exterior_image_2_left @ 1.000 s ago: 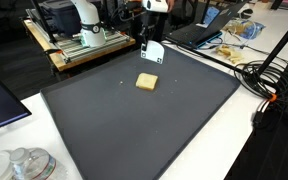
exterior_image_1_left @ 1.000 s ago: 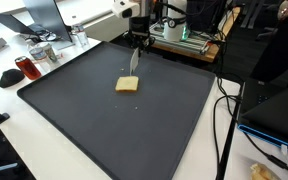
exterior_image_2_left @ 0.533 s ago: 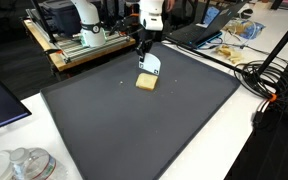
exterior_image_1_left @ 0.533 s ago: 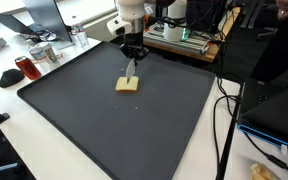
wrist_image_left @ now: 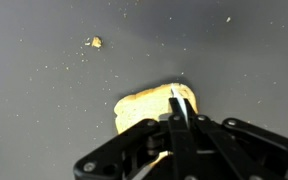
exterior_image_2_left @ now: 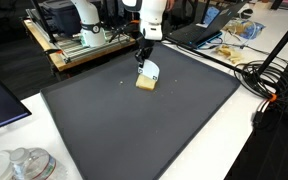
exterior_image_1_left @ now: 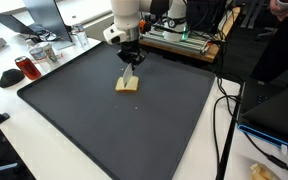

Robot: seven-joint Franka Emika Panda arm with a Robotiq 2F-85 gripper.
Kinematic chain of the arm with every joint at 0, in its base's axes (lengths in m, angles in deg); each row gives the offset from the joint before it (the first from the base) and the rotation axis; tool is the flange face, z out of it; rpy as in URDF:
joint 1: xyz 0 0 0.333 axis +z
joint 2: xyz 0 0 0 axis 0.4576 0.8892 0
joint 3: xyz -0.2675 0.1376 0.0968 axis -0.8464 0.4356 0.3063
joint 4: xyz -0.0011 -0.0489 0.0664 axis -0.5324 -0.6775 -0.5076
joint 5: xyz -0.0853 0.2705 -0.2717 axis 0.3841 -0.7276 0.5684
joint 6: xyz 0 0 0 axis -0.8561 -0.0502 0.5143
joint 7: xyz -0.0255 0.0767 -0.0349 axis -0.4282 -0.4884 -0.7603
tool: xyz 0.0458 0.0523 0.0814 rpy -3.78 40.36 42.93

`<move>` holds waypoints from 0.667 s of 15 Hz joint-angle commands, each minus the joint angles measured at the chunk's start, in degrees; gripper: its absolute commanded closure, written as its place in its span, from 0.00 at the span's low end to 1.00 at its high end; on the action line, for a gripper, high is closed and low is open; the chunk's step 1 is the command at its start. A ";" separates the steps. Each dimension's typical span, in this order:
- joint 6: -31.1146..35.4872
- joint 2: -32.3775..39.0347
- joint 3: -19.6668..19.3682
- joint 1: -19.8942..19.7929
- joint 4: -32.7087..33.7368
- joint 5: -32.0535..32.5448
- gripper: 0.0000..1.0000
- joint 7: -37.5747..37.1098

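A slice of toast (exterior_image_1_left: 128, 85) lies on the black mat (exterior_image_1_left: 94, 130) toward its far side, seen in both exterior views (exterior_image_2_left: 146, 82). My gripper (exterior_image_1_left: 130, 60) hangs straight above the toast, shut on a thin flat white utensil (exterior_image_2_left: 151, 70) that points down. The utensil's lower end reaches the toast's top; whether it touches I cannot tell. In the wrist view the utensil (wrist_image_left: 174, 100) shows edge-on as a narrow bright blade between the shut fingers of the gripper (wrist_image_left: 176, 125), lying over the toast (wrist_image_left: 144, 108). A crumb (wrist_image_left: 95, 42) sits on the mat nearby.
A red cup (exterior_image_1_left: 24, 68) and a glass jar (exterior_image_1_left: 46, 55) stand off the mat's corner. Equipment racks (exterior_image_2_left: 79, 40) sit behind the mat. Cables (exterior_image_1_left: 224, 120) and a laptop (exterior_image_1_left: 274, 110) lie along one side, snacks (exterior_image_2_left: 239, 30) beyond. A clear container (exterior_image_2_left: 24, 165) rests near the front.
The arm has come down and moved over the mat with the utensil, from behind the toast to directly above it. The toast has not moved. The gripper stays shut.
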 commanded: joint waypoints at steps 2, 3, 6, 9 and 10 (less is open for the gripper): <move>1.53 3.35 -0.93 0.78 1.56 -1.71 0.99 1.58; 2.58 4.21 -0.78 0.64 1.69 -2.14 0.99 2.00; 4.89 6.74 -0.64 0.66 2.35 -2.37 0.99 2.91; 4.91 8.10 -0.36 0.24 2.30 -3.51 0.99 4.02; 4.78 8.38 -0.31 0.07 2.24 -4.05 0.99 4.42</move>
